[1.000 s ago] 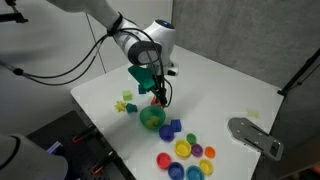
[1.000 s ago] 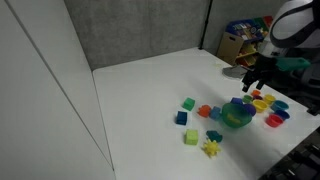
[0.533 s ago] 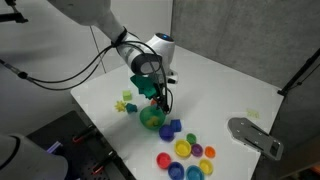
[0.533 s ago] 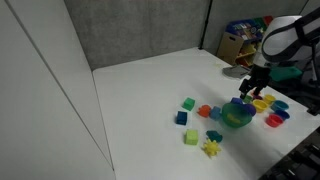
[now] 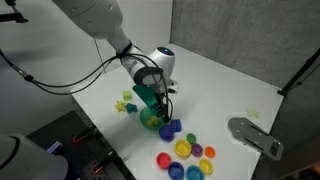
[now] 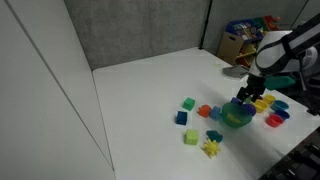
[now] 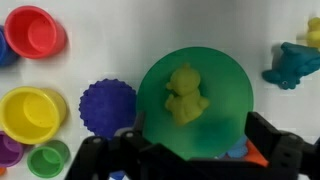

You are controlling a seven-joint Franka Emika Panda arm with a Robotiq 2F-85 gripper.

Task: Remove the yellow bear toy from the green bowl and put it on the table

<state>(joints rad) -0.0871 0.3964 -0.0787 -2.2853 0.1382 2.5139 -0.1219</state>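
green bowl (image 7: 225,75): round, bright green, upright on the table; it fills the middle of the wrist view. In both exterior views it sits directly below the gripper, among scattered toys.
yellow bear toy (image 7: 185,95): lies inside the green bowl, on its floor, a little toward 9 o'clock of centre. Neither finger touches it. Only a blurry yellow shape in the exterior views.
gripper (image 7: 188,150): jaws spread wide, nothing held. In the wrist view one dark finger stands at 7 o'clock of the bowl and the other at 4 o'clock, both outside the rim. In an exterior view the gripper (image 5: 157,105) hangs well above the bowl (image 5: 150,120).
table (image 7: 150,30): white, plain top; it carries the bowl and all the toys.
blue spiky ball (image 7: 107,105): 9 o'clock of the bowl, just beside the rim; cannot tell whether it touches.
yellow cup (image 7: 30,110): 9 o'clock, beyond the ball, open side up.
red cup (image 7: 35,30): 10 o'clock, well apart from the bowl.
small green cup (image 7: 45,160): 8 o'clock, below the yellow cup.
teal toy (image 7: 293,62): 2 o'clock, near the rim but apart from it.
orange piece (image 7: 250,155): 5 o'clock, partly hidden by the bowl's edge; shape unclear.
green block (image 6: 189,103), blue block (image 6: 181,118): in an exterior view, 9 o'clock of the bowl (image 6: 237,117), well apart from it.
yellow spiky toy (image 6: 211,148): 7 o'clock of the bowl in the same view.
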